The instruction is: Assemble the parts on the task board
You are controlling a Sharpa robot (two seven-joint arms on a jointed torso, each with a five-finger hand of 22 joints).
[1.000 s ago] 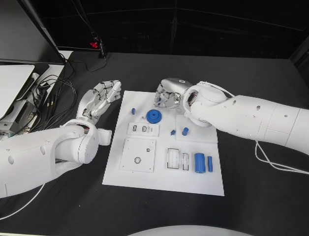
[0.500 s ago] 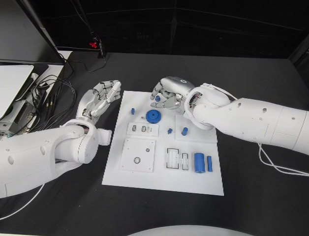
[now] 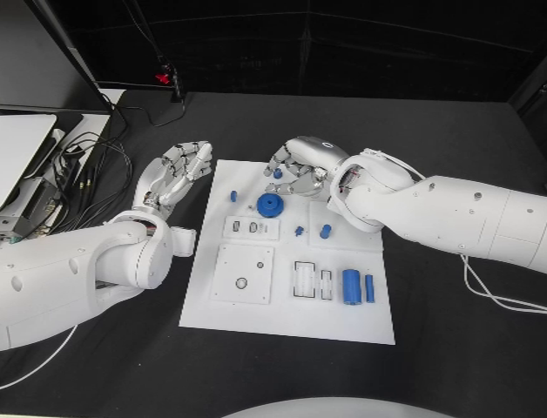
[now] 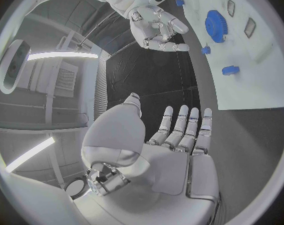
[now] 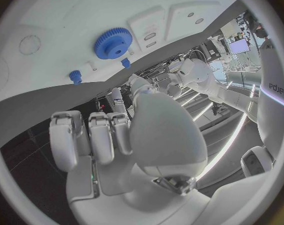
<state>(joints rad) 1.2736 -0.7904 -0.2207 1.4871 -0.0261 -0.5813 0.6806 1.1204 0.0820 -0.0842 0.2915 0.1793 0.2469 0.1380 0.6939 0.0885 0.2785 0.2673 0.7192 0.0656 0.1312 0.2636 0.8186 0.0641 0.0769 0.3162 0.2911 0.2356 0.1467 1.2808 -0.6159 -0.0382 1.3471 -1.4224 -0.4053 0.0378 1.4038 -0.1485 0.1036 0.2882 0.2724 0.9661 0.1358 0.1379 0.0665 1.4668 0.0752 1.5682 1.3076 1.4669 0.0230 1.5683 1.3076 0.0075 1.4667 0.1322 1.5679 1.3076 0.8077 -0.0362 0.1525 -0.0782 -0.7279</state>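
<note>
Blue parts are still lying loose on the white task board (image 3: pixel 349 326) in the middle of the black worktop (image 3: pixel 475 139): the big gear (image 3: pixel 270 205), two long pieces (image 3: pixel 352 286) and some small pegs (image 3: pixel 325 231). Most holes look unfilled, so most of the job is left, I think. The right hand (image 3: pixel 296 167) is curling over the board's far edge, holding nothing, near a small blue part (image 3: pixel 275 173). It has slid a little rightward since before. The left hand (image 3: pixel 177 171) is staying flat, holding nothing, just beside the board.

Even, bright light falls from above, with ceiling strip lights glaring in both wrist views. The task board (image 3: pixel 287 287) shines white, almost shadowless. Fisheye edges bend strongly.
</note>
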